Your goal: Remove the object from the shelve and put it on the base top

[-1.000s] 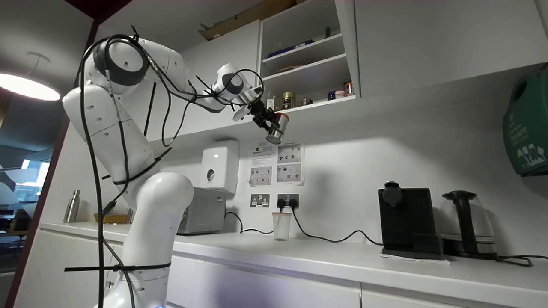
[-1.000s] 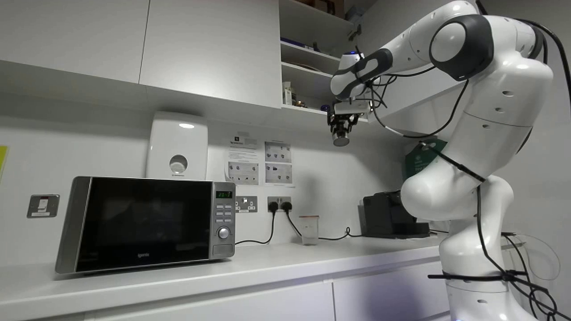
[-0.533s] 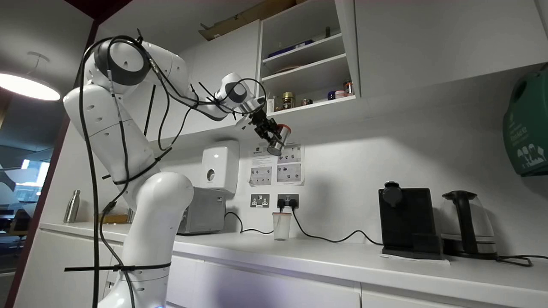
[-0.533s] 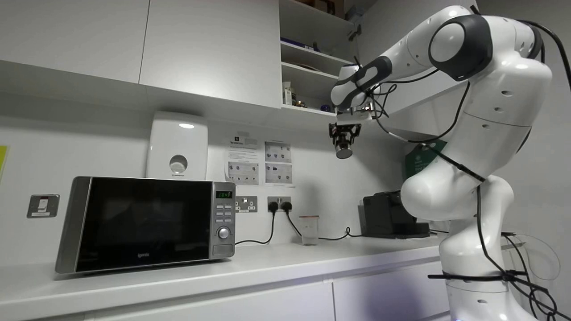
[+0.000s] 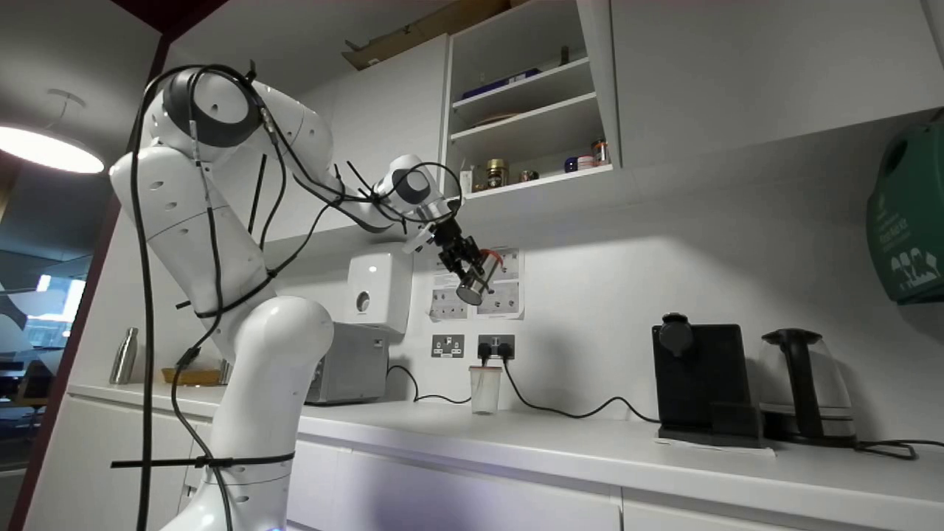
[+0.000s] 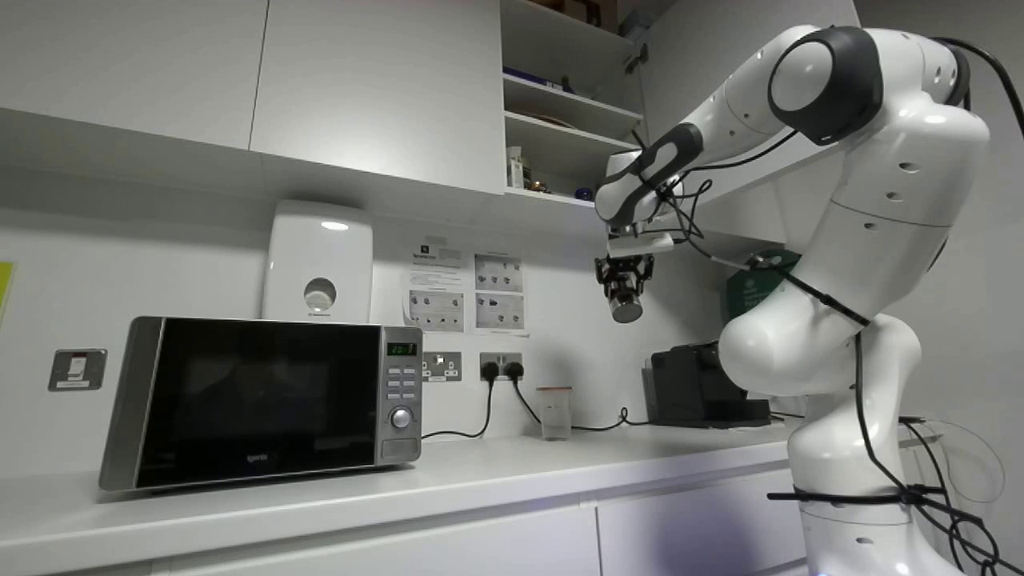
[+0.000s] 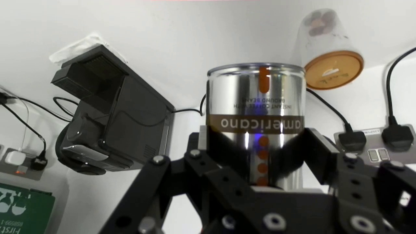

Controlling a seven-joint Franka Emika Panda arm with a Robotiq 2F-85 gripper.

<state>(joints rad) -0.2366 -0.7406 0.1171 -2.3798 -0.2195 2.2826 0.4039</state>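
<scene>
My gripper is shut on a silver coffee can labelled "americano", with its pads on both sides. In both exterior views the gripper holds the tilted can in the air in front of the wall, below the shelve. The can's orange-red end points up and towards the wall; its metal end points down. The shelve is open and holds several small jars on its bottom board. The base top lies well below the can; it also shows in the wrist view.
A clear tub with an orange lid stands on the counter near the wall, roughly below the can. A black coffee machine and a kettle stand to one side, a microwave to the other. Cables run along the wall.
The gripper has moved down from the shelve's bottom edge with the can still held, to in front of the wall notices. The can has tilted a little more. The other objects stay put.
</scene>
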